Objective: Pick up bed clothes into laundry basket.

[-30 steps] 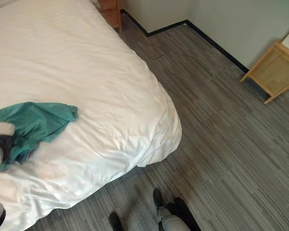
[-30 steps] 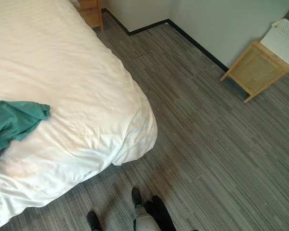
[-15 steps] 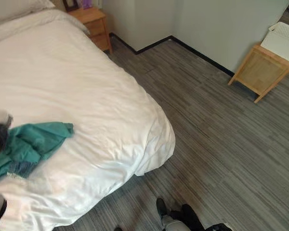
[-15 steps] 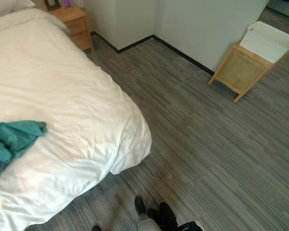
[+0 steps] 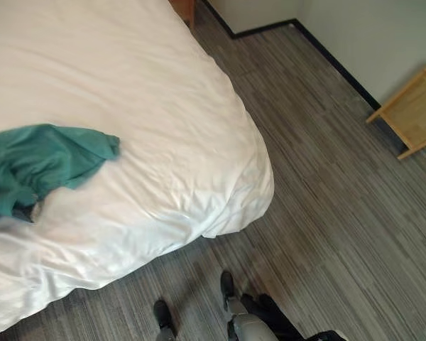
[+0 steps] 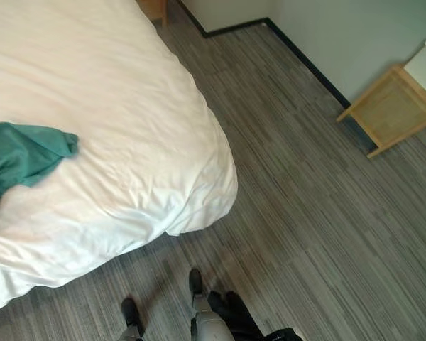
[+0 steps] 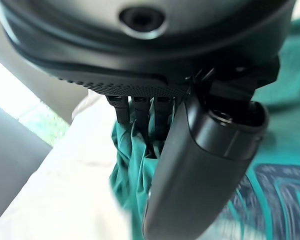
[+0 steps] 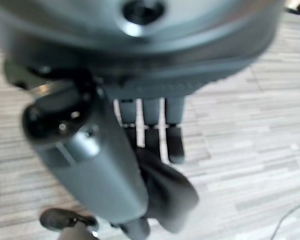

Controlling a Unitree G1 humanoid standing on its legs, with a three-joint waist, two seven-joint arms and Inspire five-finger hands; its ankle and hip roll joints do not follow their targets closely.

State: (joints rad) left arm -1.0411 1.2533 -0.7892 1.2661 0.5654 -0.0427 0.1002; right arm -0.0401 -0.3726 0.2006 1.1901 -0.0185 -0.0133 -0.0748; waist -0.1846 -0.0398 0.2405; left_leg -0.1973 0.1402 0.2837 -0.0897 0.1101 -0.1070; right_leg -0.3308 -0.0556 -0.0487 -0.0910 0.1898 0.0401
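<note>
Your camera has tilted down since half a second ago; the nightstand has nearly left the frame. The teal garment [image 5: 39, 165] lies on the white bed [image 5: 149, 106] at 9 o'clock. Your left hand [image 7: 200, 150] has its fingers [image 7: 140, 112] spread open at the teal cloth. Your right hand [image 8: 90, 165] hangs over the floor [image 6: 319, 213], fingers closed on something dark. The wooden stand [image 6: 392, 108] sits at 2 o'clock.

A white-covered bed [image 5: 128, 106] fills the upper left, its corner drooping toward grey striped plank flooring [image 5: 326, 213]. A pale wall [image 6: 341, 28] with dark skirting [image 6: 309, 64] runs across the upper right — a light wooden stand [image 6: 390, 110] sits against it at the right edge.
</note>
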